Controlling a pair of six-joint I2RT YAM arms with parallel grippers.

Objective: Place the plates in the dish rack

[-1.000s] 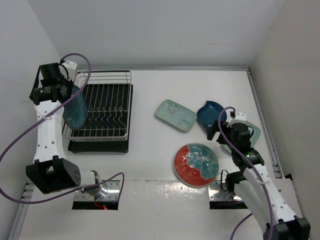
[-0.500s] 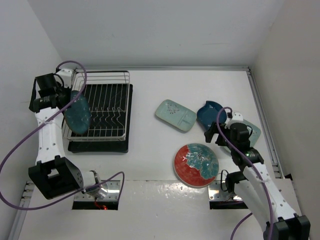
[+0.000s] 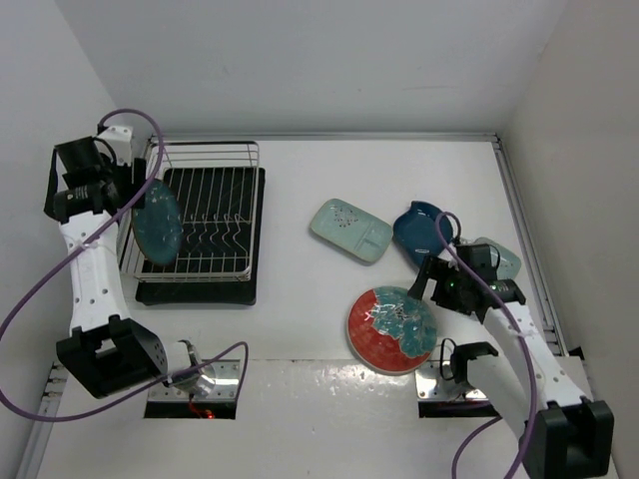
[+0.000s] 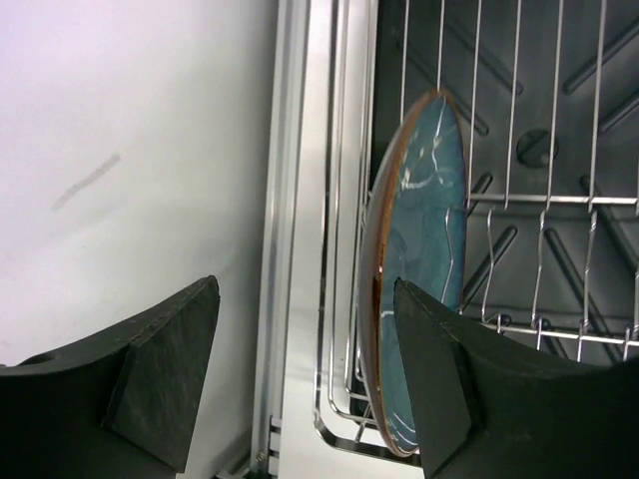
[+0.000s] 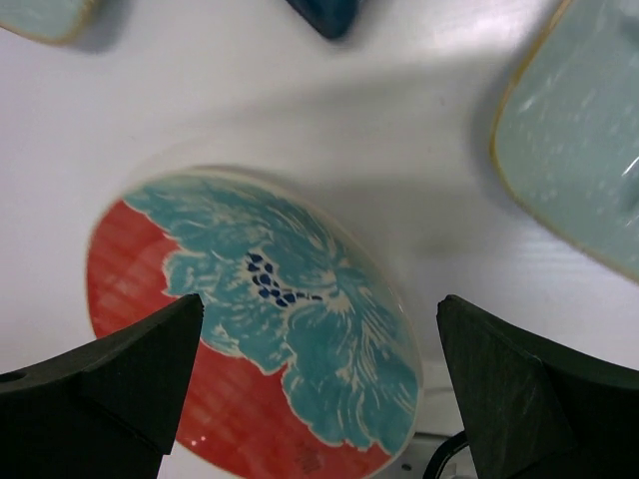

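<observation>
- Left hand (image 4: 300,374): the jaws are standing well apart and gripping nothing. One finger is on each side of the teal plate (image 4: 424,249), with clear air on the outer side. Whether the inner finger is touching the plate's lower edge, you cannot tell.
- The teal plate is standing on edge just ahead of this hand, at the near-hand side of the dish rack (image 3: 205,146), and tilting slightly.
- Judgement: you are finishing the release. You should be drawing the hand straight back along the plate's plane, with no sideways drift, so neither finger clips the rim and tips the plate.
- Before leaving, check that the plate's bottom edge is sitting between prongs. That is partly hidden in the wrist view.
- Right hand (image 5: 315,369): the jaws are spread as wide as they go, holding nothing and hovering over the red plate (image 5: 230,289).
- The red plate is lying flat on the surface (image 5: 250,110) directly beneath this hand. A mint plate (image 5: 569,130) is lying off to its right.
- Judgement: the glaze looks slippery, so you should be coming down on the raised rim and clamping across it. Keep clear of the mint plate.
</observation>
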